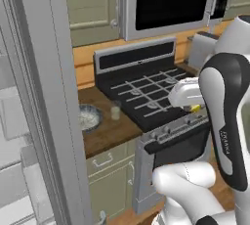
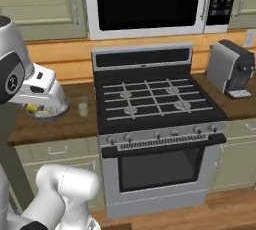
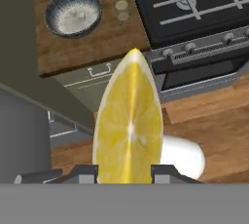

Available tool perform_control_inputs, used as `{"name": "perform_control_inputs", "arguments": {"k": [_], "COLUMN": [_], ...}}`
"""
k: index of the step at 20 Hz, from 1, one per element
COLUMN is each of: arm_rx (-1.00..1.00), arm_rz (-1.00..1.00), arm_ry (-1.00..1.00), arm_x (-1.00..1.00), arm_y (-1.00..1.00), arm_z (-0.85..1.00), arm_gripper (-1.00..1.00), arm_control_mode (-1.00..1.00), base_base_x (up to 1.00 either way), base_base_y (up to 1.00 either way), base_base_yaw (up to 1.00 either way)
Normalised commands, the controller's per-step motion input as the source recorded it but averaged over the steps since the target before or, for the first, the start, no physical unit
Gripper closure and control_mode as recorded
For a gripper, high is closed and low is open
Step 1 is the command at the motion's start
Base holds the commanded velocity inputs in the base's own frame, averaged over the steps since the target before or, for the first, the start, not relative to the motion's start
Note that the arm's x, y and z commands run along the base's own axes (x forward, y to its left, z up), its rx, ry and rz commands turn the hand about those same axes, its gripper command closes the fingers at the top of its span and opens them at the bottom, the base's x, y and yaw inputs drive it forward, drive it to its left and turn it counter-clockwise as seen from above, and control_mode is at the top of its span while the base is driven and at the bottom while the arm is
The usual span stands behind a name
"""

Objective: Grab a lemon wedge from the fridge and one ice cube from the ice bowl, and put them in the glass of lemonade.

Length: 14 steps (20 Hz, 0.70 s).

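In the left base view the open fridge (image 1: 34, 97) door fills the 9 o'clock side, its grey edge running top to bottom. Just past it, on the wooden counter (image 1: 110, 131), the ice bowl (image 1: 89, 118) sits partly hidden behind the door edge, and the glass of lemonade (image 1: 115, 111) stands near it toward 3 o'clock, apart from it and close beside the black gas stove (image 1: 146, 97). A microwave (image 1: 168, 1) hangs above the stove at 12 o'clock. Farther toward 3 o'clock the gripper (image 1: 194, 106) hangs over the stove's front edge, with a speck of yellow, the lemon wedge (image 1: 195, 107), at its tip.

In the right base view the gripper (image 2: 33, 107) is at 9 o'clock, in front of the ice bowl (image 2: 50, 112), with the lemon wedge (image 2: 32, 107) showing yellow beneath the white hand. The glass of lemonade (image 2: 82, 108) stands just beside the bowl toward 3 o'clock, then the stove (image 2: 155, 104), then a grey coffee machine (image 2: 231, 69) on the far counter at 2 o'clock.

In the hand view the ice bowl (image 3: 74, 12) lies at 11 o'clock and the glass of lemonade (image 3: 121, 7) at 12 o'clock. The lemon wedge (image 3: 129, 125) stands upright in the centre, pinched between the two dark fingertips (image 3: 85, 172): the jaws are closed on it, held apart only by the wedge's thickness.
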Motion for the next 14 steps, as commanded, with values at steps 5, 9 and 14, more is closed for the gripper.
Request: {"name": "perform_control_inputs", "arguments": {"k": [5,9,14], "arm_rx": [0.00,0.00,0.00], "arm_rz": [0.00,0.00,0.00], "arm_ry": [0.00,0.00,0.00], "arm_x": [0.00,0.00,0.00], "arm_y": [0.00,0.00,0.00], "arm_z": [0.00,0.00,0.00], "arm_gripper": [1.00,1.00,1.00], "arm_control_mode": [1.00,1.00,1.00], "base_base_x": [0.86,0.60,0.12], "base_base_y": [-0.80,-0.37,0.10], "base_base_yaw": [0.47,0.32,0.42]}}
